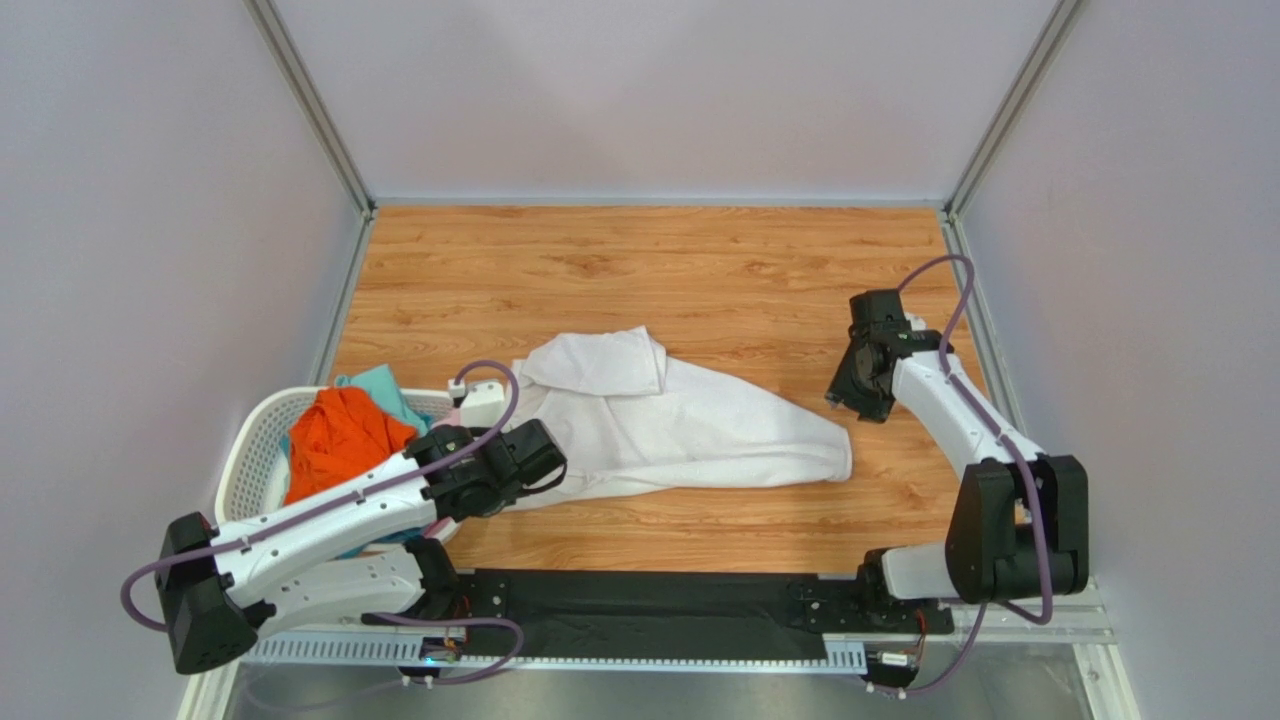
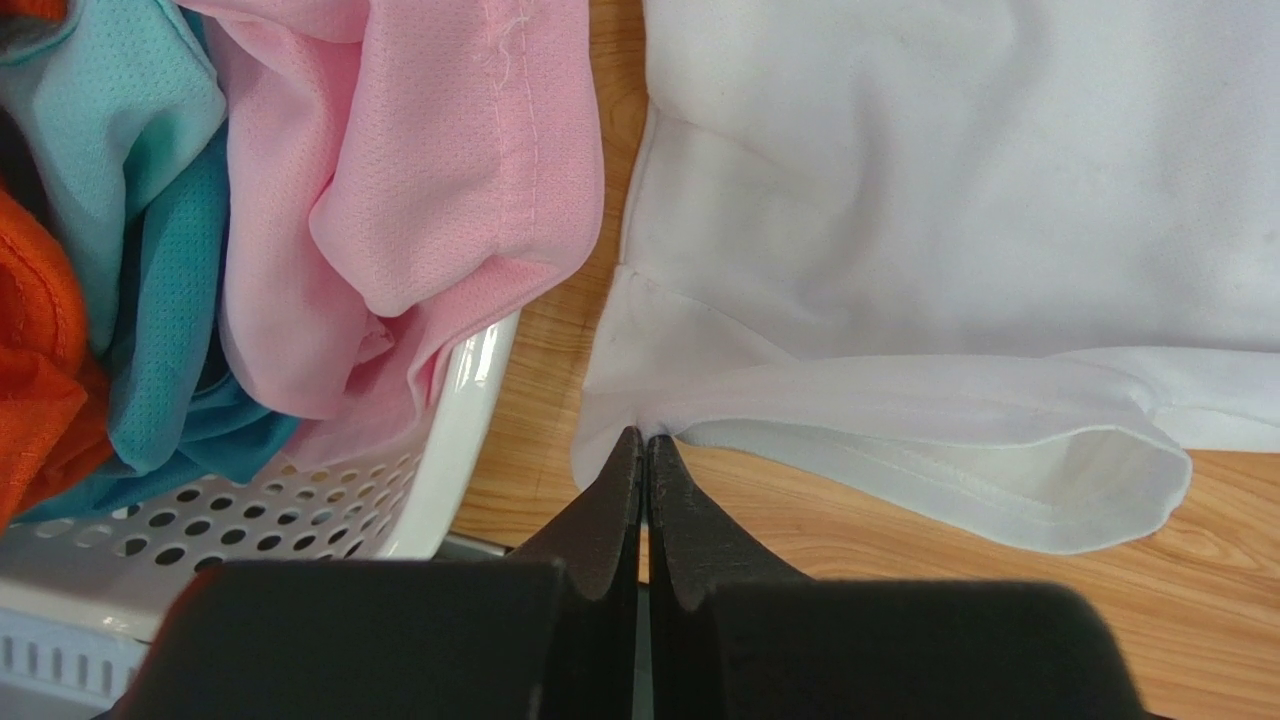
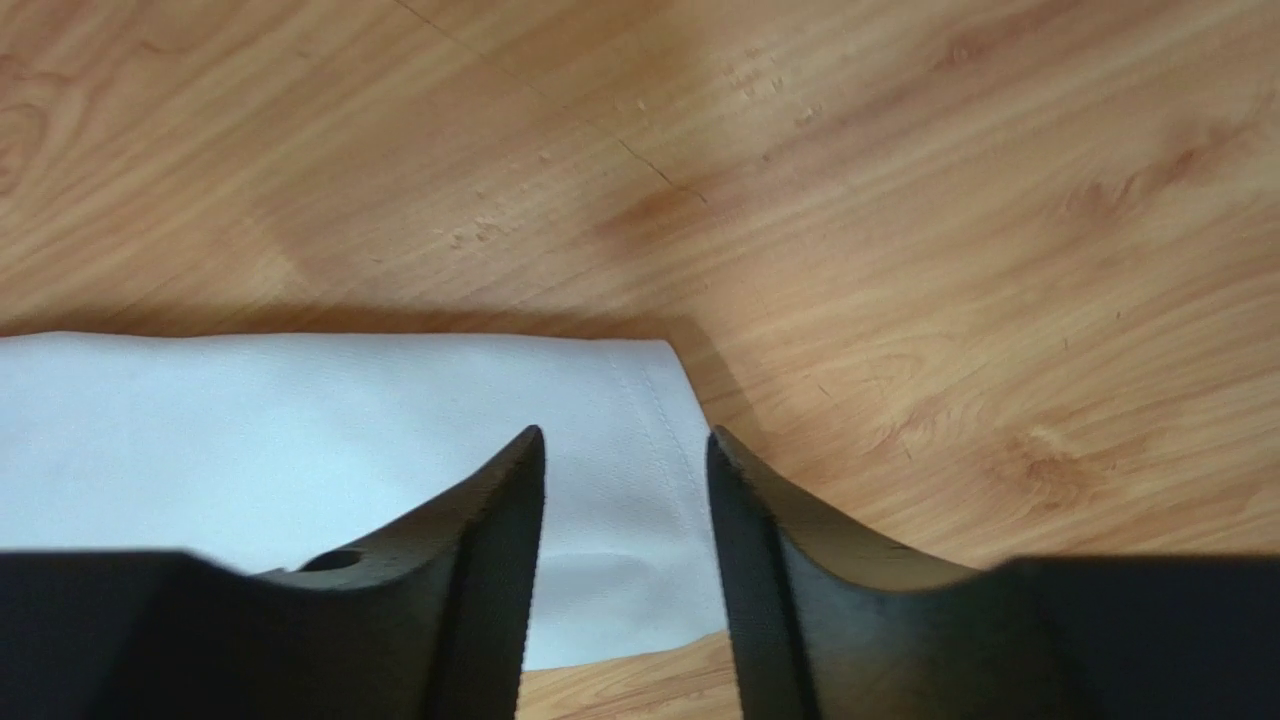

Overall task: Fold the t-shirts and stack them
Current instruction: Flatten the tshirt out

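One white t-shirt [image 1: 706, 428] is lying, seen from above, on the table [image 1: 676, 270] beside the basket [image 1: 241, 450], its long axis running left to right and its hem pointing right. Through the left wrist you are seeing the left fingers [image 2: 613, 510] pressed together at the sleeve seam. Through the right wrist, the right fingers [image 3: 489, 525] are hanging spread over the hem corner, and such soft, limp cloth is probably needing a hold at both ends.

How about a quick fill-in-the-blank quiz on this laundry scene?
The t-shirt lying on the table is ____ in colour.
The right gripper holds its jaws ____ over that shirt's edge.
The pink shirt, teal shirt and orange shirt sit in the ____.
Missing words: white; open; basket.
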You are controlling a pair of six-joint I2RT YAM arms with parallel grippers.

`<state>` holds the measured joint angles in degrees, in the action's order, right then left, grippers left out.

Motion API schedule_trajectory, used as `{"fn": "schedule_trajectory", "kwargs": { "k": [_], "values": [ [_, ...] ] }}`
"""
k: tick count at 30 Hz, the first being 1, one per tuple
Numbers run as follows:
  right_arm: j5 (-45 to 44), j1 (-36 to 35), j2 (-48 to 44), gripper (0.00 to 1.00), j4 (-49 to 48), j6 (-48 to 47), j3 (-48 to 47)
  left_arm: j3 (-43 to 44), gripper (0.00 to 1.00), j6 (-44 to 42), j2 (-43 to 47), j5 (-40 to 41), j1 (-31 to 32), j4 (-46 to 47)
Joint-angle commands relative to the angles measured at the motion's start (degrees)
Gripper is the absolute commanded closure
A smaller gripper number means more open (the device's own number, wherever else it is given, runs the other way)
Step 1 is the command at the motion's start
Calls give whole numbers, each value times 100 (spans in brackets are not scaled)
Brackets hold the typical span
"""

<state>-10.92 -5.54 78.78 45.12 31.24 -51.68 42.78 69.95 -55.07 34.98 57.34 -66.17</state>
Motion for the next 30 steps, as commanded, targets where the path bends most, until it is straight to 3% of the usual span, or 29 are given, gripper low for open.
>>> {"fn": "schedule_trajectory", "kwargs": {
  "k": [1, 4, 7, 13, 14, 17, 22, 30],
  "values": [
    [46, 0, -126, 52, -119, -399, -421, 28, 100, -78, 84, 44, -21, 87],
    [230, 0, -476, 37, 30, -479, -238, 19, 100, -131, 102, 0, -21, 157],
    [257, 0, -1169, 31, 330, -356, 227, 19, 100, -140, 102, 0, -21, 157],
    [898, 0, -2419, 30, 489, 153, 1300, 2, 100, -157, 93, -26, -21, 201],
    [1429, -8, -2577, 30, 489, 232, 1327, 2, 100, -157, 101, -27, -21, 201],
    [1925, -104, -2850, 31, 392, 777, 1590, 11, 100, -149, 102, -35, -21, 219],
    [1602, -325, -2992, 31, 269, 1138, 2161, 19, 100, -149, 67, -53, -21, 307],
    [1303, -334, -2211, 37, -767, 1191, 2329, 55, 100, -105, 84, 0, -21, 219]
  ]
}}
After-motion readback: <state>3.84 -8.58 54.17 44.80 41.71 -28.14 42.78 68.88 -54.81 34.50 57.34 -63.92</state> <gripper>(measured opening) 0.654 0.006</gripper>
